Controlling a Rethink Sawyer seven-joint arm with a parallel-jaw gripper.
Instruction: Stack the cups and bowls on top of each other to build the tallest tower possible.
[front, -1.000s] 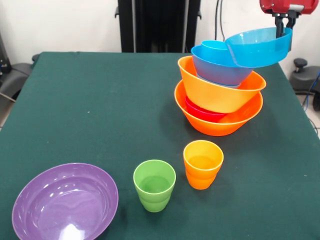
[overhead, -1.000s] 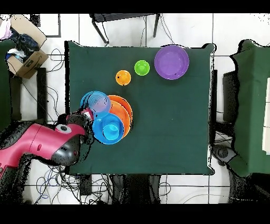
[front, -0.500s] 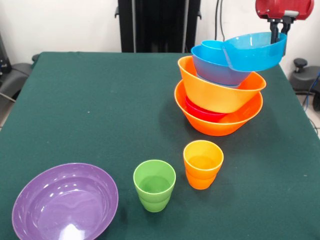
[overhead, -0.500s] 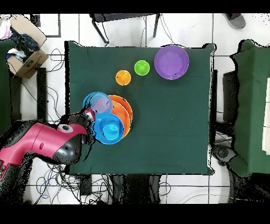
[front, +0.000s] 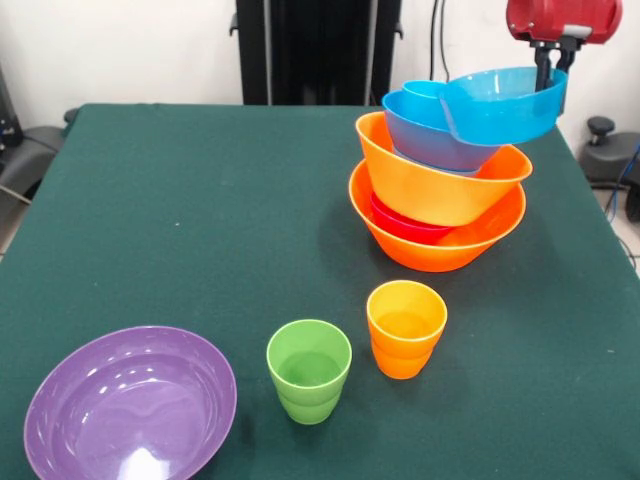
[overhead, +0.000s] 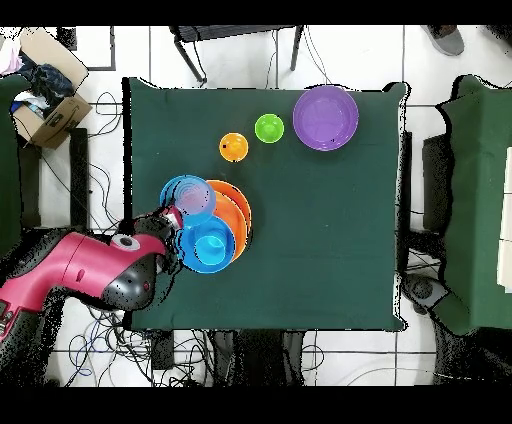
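The tower (front: 437, 190) stands on the tabletop (front: 180, 220) toward its far right in the front view. In front of the tower, two cups (front: 406, 328) stand side by side, apart. Further left of the tower and nearest the front edge lies a lone bowl (front: 130, 404). The hand (front: 552, 62) holds a separate bowl by its right rim, in the air beside the tower's summit.

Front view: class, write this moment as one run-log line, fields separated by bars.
gripper: shut on small blue bowl | bowl: held tilted in the air beside tower's top | loose: orange cup, green cup, purple bowl
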